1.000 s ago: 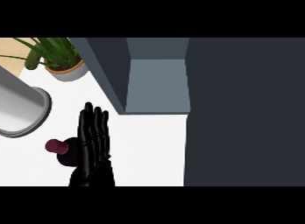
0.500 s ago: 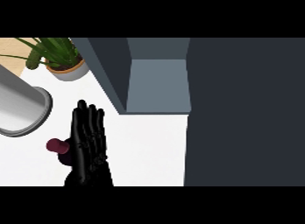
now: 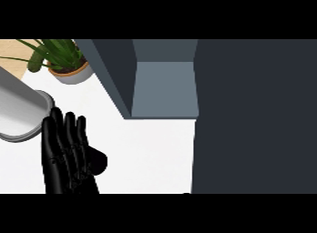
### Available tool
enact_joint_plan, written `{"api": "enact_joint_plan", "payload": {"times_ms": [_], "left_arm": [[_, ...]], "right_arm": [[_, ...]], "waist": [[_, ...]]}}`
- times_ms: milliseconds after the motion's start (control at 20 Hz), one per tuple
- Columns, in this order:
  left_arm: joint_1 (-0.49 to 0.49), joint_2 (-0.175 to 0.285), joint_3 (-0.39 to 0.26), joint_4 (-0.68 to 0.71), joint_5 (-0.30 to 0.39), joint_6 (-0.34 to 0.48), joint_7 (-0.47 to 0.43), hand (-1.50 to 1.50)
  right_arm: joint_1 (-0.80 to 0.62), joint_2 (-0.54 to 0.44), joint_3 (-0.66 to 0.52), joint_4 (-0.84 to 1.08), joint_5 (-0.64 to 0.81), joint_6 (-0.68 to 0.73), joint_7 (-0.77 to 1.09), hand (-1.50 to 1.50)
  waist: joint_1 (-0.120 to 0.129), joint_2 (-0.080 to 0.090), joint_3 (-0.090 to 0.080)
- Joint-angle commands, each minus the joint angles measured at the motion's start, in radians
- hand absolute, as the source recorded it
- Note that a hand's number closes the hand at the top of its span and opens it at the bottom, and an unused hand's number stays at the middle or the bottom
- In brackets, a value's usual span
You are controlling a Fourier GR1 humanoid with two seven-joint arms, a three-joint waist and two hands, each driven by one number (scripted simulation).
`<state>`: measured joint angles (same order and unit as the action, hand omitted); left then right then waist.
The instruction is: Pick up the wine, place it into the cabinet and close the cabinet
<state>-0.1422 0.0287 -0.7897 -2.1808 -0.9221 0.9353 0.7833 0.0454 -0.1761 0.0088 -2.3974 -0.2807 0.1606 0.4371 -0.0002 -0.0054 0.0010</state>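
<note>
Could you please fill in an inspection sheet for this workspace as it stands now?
Surface: white counter, running from the left side to the cabinet.
Job's things: cabinet open, nothing seen in the visible part of its inside; wine mostly hidden under the left robot hand, a dark part of it showing just right of the hand.
Clutter: large grey cylinder at the left; potted plant behind it.
Robot hands: left robot hand open, fingers straight, over the counter at lower left, fingertips by the cylinder's rim, contact cannot be told; right robot hand not in view.
Cables: nothing seen.
Surroundings: dark panel, likely the cabinet door, fills the right side; tan strip at upper left.
</note>
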Motion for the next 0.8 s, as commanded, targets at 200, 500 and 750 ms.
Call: {"api": "enact_joint_plan", "payload": {"times_ms": [200,500,750], "left_arm": [[0.167,-0.028,-0.106,-0.109,-0.121,0.017,0.046,-1.50],[0.154,0.005,0.042,-0.200,-0.072,-0.057,0.093,-1.50],[0.241,0.103,0.049,-0.257,0.014,-0.003,0.058,-1.50]], "right_arm": [[-0.018,0.008,0.001,-0.120,-0.024,-0.043,0.085,-1.50],[0.071,0.010,-0.012,-0.210,-0.055,-0.033,0.099,-1.50],[-0.040,0.004,-0.040,-0.100,-0.073,-0.036,0.090,-1.50]], "waist": [[0.004,0.000,-0.001],[-0.009,0.001,-0.001],[-0.001,0.003,-0.002]]}}
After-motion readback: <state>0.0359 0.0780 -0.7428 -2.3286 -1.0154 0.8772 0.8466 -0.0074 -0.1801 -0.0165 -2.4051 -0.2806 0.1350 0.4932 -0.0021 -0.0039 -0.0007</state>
